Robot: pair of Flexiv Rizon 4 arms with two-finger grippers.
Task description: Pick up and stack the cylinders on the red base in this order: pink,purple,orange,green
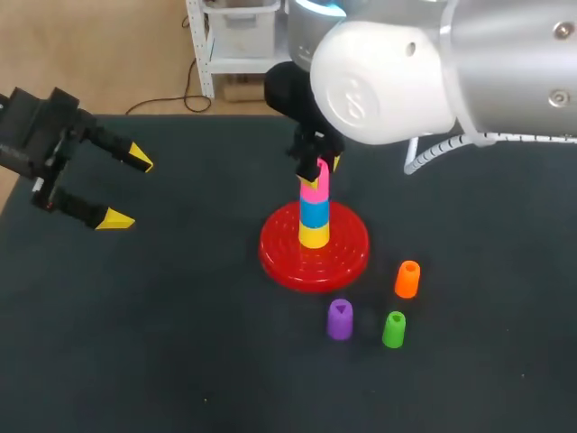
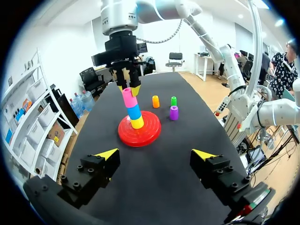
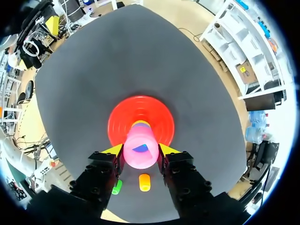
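Three loose on the table point(image 1: 135, 343), near-right of the red base point(image 1: 279, 257): purple cylinder point(image 1: 339, 319), orange cylinder point(image 1: 407, 279), green cylinder point(image 1: 394, 329). Fourth, the pink cylinder point(image 1: 315, 189), on top of the blue cylinder point(image 1: 314, 212) and yellow cylinder point(image 1: 314, 236) at the base's middle, pinched from two sides between the yellow tips of the right gripper point(image 3: 140, 150). Far left, well apart from everything: left gripper point(image 1: 128, 189), fingers spread wide, holding nothing. Probably light, stiff, smooth plastic; likely slippery, so best taken mid-wall on opposite sides, axis upright, modest squeeze. Tall slim stack, looks easy to topple on release. No brand, label or readable text on any piece; only a dark triangular mark on some of the tops.
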